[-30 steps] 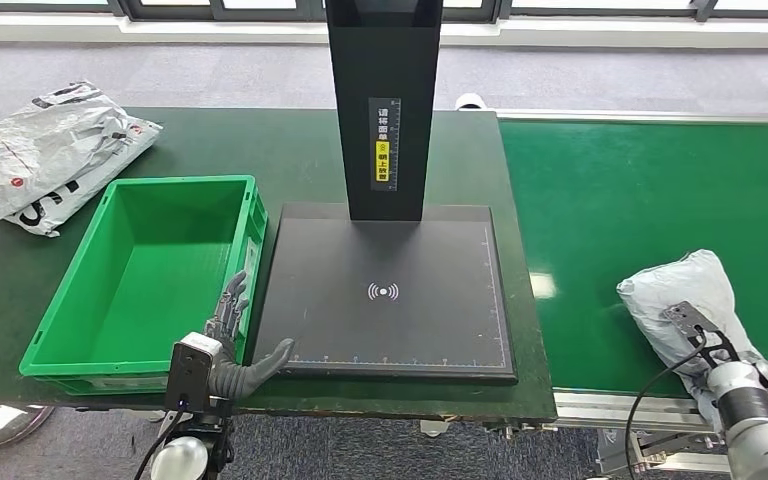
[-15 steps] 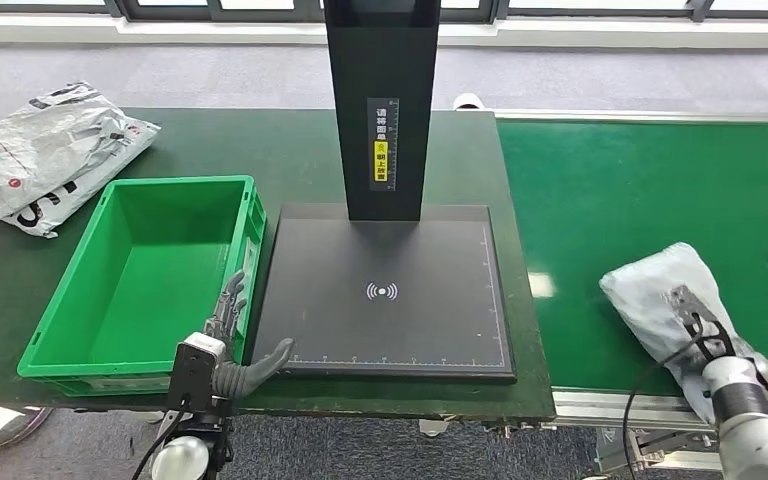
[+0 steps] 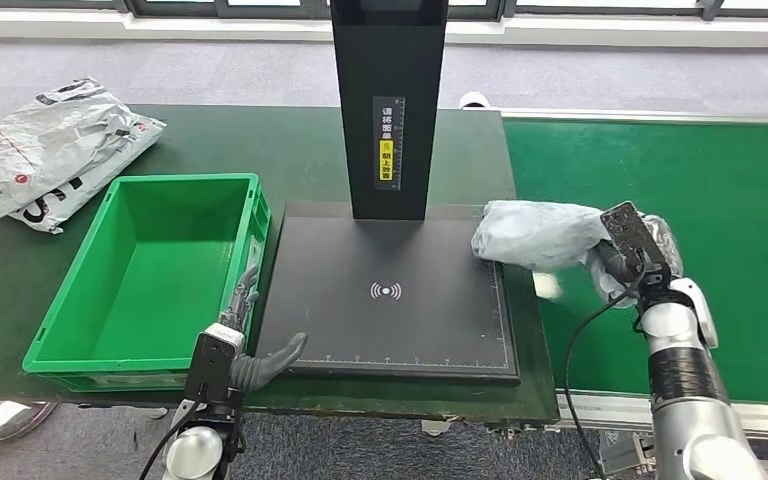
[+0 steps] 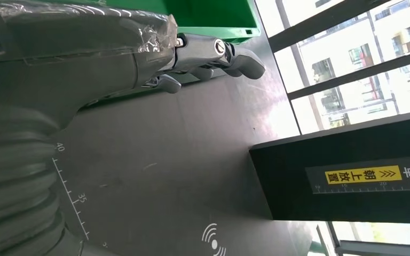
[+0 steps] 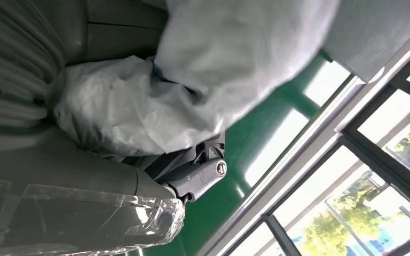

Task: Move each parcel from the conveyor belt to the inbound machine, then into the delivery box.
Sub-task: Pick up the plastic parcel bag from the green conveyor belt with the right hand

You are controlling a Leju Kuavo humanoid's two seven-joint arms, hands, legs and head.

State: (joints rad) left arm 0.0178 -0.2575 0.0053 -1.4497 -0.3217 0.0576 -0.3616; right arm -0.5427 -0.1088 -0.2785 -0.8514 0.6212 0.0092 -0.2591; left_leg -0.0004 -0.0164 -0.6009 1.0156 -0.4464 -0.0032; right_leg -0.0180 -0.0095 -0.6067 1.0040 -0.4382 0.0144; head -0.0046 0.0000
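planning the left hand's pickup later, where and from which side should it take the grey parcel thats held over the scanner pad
Judging by its pose, the free end of the grey parcel, which juts over the black pad. The right hand holds the conveyor-side end, so the left hand should come from the green box side, fingers wrapping the soft bulging bag from above.

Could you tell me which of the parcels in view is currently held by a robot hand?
The plain grey parcel at the scanner plate's right edge, gripped by the right robot hand; the printed parcels lie untouched beyond the green box.

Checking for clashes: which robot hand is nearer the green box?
Left. The left robot hand sits beside the green box's near right corner; the right robot hand holds a parcel across the scanner pad.
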